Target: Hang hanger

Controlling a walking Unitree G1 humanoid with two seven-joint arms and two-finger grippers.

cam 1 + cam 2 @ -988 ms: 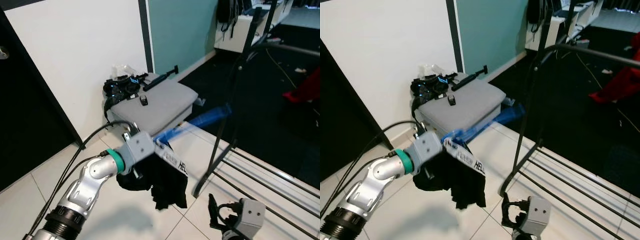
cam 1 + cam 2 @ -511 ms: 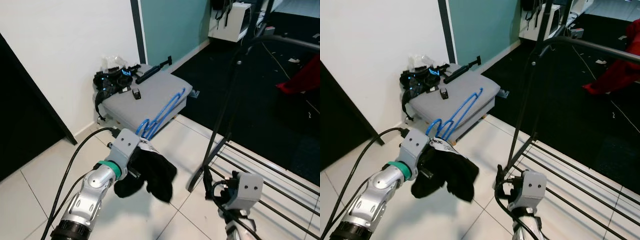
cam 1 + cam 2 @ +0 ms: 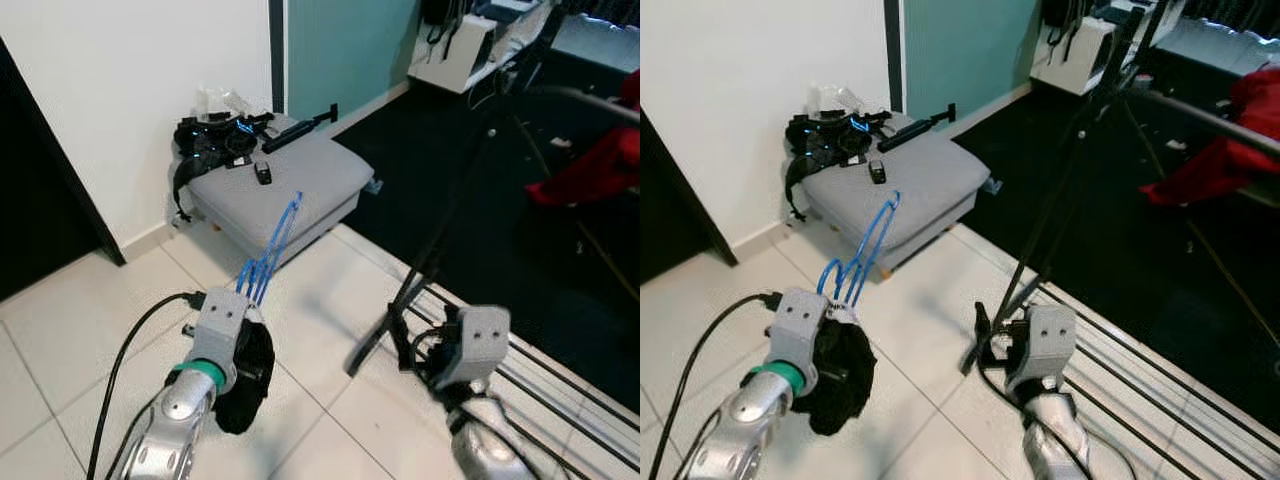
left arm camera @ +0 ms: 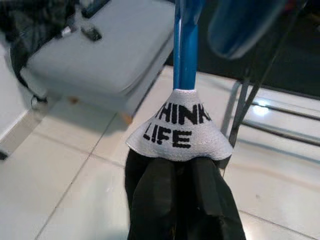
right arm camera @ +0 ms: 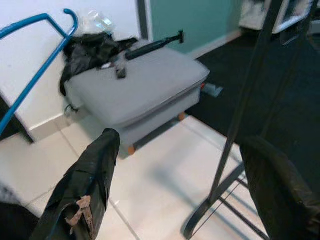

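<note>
- The blue hanger (image 3: 272,250) sticks up and forward out of my left end effector (image 3: 243,300), its hook end reaching toward the grey ottoman (image 3: 285,185); a black garment (image 3: 245,375) with a white neck label reading "THINK LIFE" (image 4: 179,127) hangs bunched from it, just below my wrist.
- In my left wrist view the hanger's blue neck (image 4: 184,45) rises straight out of the label, and the black cloth (image 4: 180,200) drapes down beneath it, behind my fingers; my left end effector is closed on the hanger.
- My right end effector (image 3: 985,345) is held low over the white tiled floor (image 3: 310,300), close to the foot of the black drying rack (image 3: 455,220); in my right wrist view its two black fingers (image 5: 85,185) stand wide apart with nothing between them.
- The rack's upright leg rises from the tiles to a top bar (image 3: 1200,115), and its lower rails (image 3: 1160,380) run across the floor on my right.
- The ottoman sits against the white wall (image 3: 140,70), carrying a heap of black straps and gear (image 3: 215,140), a long black rod (image 3: 300,125) and a small black clip (image 3: 262,173).
- A red cloth (image 3: 1215,150) hangs by the rack's top bar on the far right, over the dark carpet (image 3: 470,130).
- A black cable (image 3: 125,350) trails over the tiles beside my left arm.
</note>
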